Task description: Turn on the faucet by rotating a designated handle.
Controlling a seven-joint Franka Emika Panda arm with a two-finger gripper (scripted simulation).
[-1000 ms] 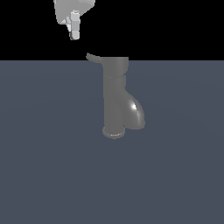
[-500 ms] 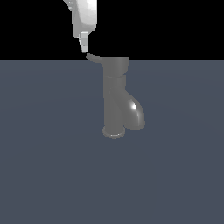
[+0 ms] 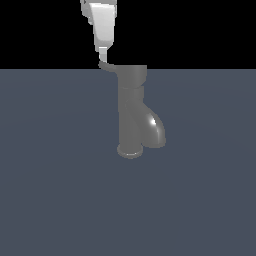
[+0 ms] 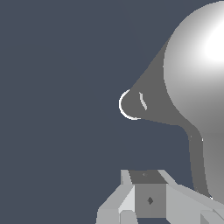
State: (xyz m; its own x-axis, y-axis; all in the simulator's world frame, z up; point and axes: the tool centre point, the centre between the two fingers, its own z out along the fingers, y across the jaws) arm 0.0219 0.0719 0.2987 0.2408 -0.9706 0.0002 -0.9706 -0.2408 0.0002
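In the exterior view, the dark grey faucet (image 3: 132,112) stands upright on the flat slate-blue bench (image 3: 55,190), near the middle of the picture, its round flanged base resting on the surface and its short, fat spout (image 3: 154,131) curving out toward the exterior view's right. From the wider cap at the top of the column, the thin handle (image 3: 108,67) sticks out toward the exterior view's left, its tip curling slightly upward against the black background. The white gripper (image 3: 102,56) comes down from the upper edge of the picture, and its tip sits right at the outer end of the handle, seemingly touching it; how the jaws stand cannot be told from here, since they merge into a single pale shape. In the wrist view, the faucet (image 4: 199,83) fills one side as a large, brightly lit rounded mass, with a darker tapering part ending in a small rounded tip outlined in white. Pale grey parts of the gripper (image 4: 148,197) show at the picture's edge, but the spacing of the jaws cannot be read here either.
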